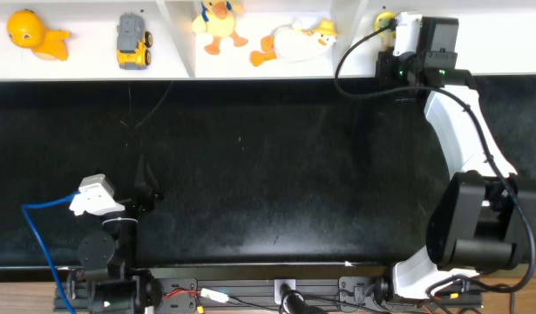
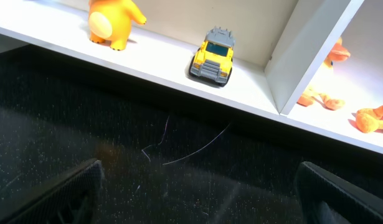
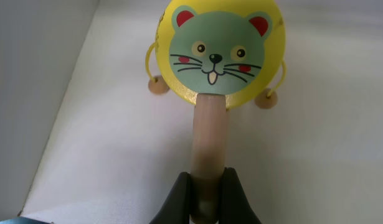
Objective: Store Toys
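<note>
A yellow rattle drum (image 3: 219,50) with a cat face lies on the white shelf floor (image 3: 328,155) in the right compartment. My right gripper (image 3: 207,199) is shut on its wooden handle (image 3: 208,137). From above, the right gripper (image 1: 391,39) reaches into that compartment, with the rattle drum (image 1: 385,17) just beyond it. My left gripper (image 2: 203,186) is open and holds nothing, well above the black table (image 1: 276,166) at the left gripper (image 1: 145,183) spot near the front.
The shelf (image 1: 268,70) along the back holds an orange toy figure, a yellow truck (image 1: 132,41), an upright plush duck (image 1: 220,22) and a lying plush duck (image 1: 294,42). White dividers (image 2: 303,56) separate the compartments.
</note>
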